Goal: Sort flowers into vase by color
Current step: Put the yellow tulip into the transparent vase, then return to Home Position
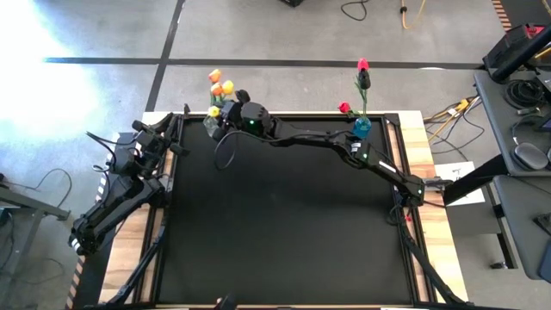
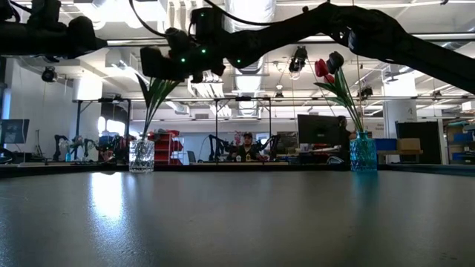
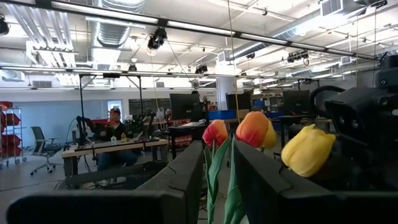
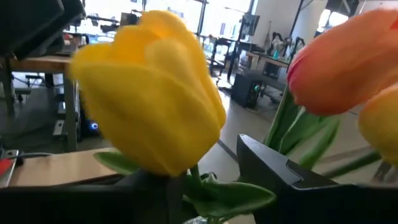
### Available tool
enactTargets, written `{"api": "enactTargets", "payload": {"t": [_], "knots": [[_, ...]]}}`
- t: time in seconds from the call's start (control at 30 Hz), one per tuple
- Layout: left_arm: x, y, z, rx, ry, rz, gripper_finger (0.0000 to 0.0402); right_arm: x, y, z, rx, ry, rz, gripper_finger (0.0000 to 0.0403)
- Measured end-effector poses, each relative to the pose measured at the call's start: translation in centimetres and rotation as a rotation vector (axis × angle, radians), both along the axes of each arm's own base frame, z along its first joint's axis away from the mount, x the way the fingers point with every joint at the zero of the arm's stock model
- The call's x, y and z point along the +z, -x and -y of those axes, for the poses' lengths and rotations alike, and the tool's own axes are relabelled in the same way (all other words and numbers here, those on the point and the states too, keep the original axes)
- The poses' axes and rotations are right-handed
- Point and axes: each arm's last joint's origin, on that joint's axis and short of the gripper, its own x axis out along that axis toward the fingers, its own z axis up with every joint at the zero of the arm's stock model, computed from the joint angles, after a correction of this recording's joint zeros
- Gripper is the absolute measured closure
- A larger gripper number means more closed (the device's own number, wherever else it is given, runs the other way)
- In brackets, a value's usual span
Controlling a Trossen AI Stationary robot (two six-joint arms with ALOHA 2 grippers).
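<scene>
the left end effector [image 1: 176,129] is waiting at the bench's [image 1: 284,224] left far corner, its fingers [image 3: 180,180] standing apart with nothing between them. just beside it, at the far left edge, a clear vase [image 2: 141,156] is holding the warm-coloured flowers: the yellow tulip [image 1: 213,111], another yellow one [image 1: 228,87] and the orange ones [image 1: 215,77]. the right arm is reaching across the bench, and the right end effector [image 1: 225,114] is hovering at this bunch; the yellow tulip's stem [image 4: 177,193] is sitting low between its fingers [image 4: 292,180], though i cannot tell whether they are pressing on it or parted. farther right, at the far right edge, a blue vase [image 1: 362,127] is carrying the red tulips [image 1: 345,108], a pink one [image 1: 362,64] and a dark one [image 1: 365,80]. no loose flowers are lying on the bench, so the sorting is looking close to finished, with probably only this yellow tulip left to settle.
</scene>
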Motion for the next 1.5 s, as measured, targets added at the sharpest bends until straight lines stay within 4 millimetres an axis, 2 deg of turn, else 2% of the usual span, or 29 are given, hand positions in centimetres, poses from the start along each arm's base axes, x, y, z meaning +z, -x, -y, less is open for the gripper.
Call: {"api": "enactTargets", "payload": {"t": [0.17,0.33,0.47,0.6,1.07,1.5], "knots": [[0.0,0.0,0.0,0.000,0.002,-0.002,0.0324,-0.1,0.0,0.0,-0.007,0.019,-0.020,0.0241],[0.0,0.0,0.0,-0.001,0.002,-0.002,0.0324,-0.2,0.0,-0.1,-0.006,-0.013,-0.019,0.0181],[-0.1,0.0,0.0,0.000,0.005,-0.005,0.0324,-0.3,0.2,-0.3,-0.005,-0.037,-0.092,0.0141],[-0.1,0.0,0.0,0.000,0.005,-0.006,0.0324,-0.1,0.4,-0.5,-0.002,-0.051,-0.152,0.0120],[-0.1,0.0,0.0,0.000,0.005,-0.006,0.0324,1.2,1.7,-1.6,-0.056,-0.033,-0.359,0.0113],[-0.1,0.0,0.0,0.000,0.008,-0.009,0.0324,0.4,2.6,-1.7,-0.093,-0.038,-0.527,0.0116]]}}
